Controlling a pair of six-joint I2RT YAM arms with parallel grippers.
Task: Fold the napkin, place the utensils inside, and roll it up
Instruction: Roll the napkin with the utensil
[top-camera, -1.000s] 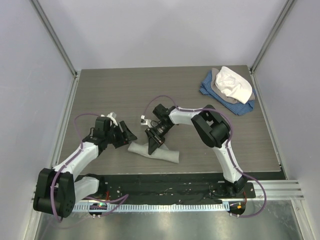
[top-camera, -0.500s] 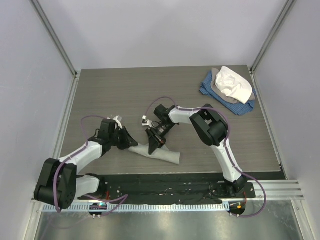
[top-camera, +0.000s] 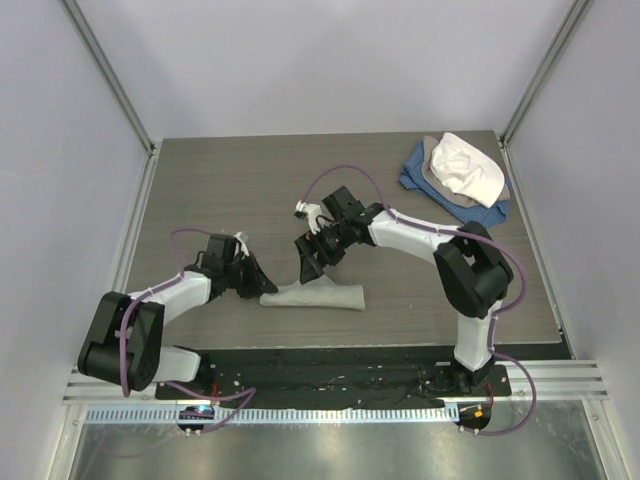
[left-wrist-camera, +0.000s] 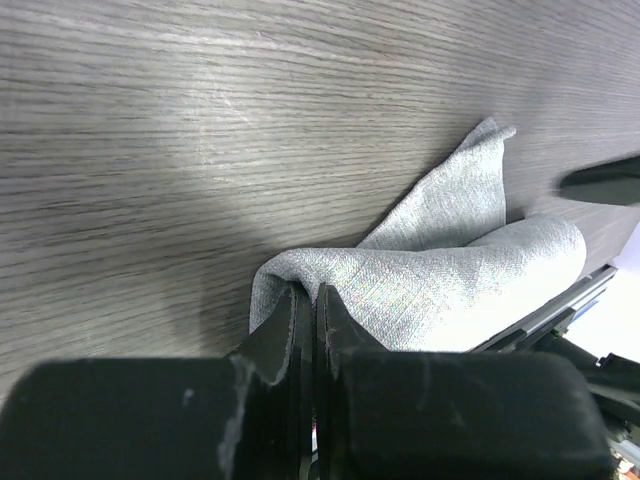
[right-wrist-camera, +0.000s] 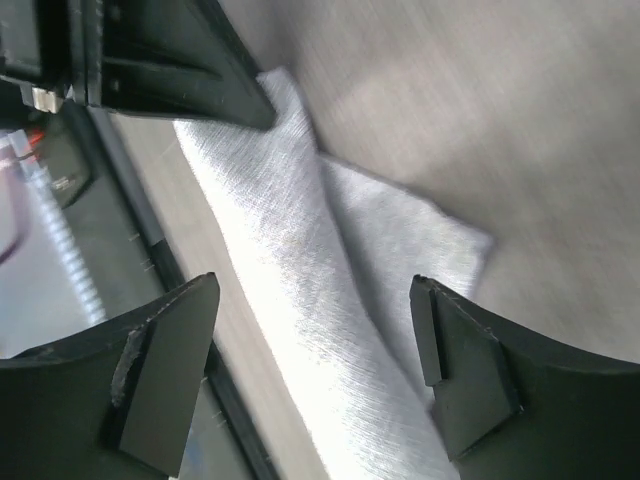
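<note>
napkin (top-camera: 315, 297) lies as a long, narrow bundle on the table (top-camera: 250, 180), well apart from the heaped cloths (top-camera: 460, 175), nearer the arms' bases and to the heap's left. its long axis runs left to right, about level with the near table edge. a loose flap shows along its far side in the left wrist view (left-wrist-camera: 450, 290) and the right wrist view (right-wrist-camera: 270, 230). no spoon shows in any view; it may be inside the bundle, but that cannot be told.

left gripper (top-camera: 260, 284) is at the end of the napkin farthest from the heap. its fingers are pressed together (left-wrist-camera: 312, 300) with the cloth's end nipped between them. right gripper (top-camera: 304, 272) hangs over the same half of the bundle on the heap side, jaws spread wide and holding nothing (right-wrist-camera: 313, 300).

judged from this, the left arm has the end and any further turn of the roll would run along that left-right axis.

a second ago the bundle lay slanted, the right gripper was down on it and the left gripper stood just apart; since then the right has lifted off and the left has closed in.
</note>
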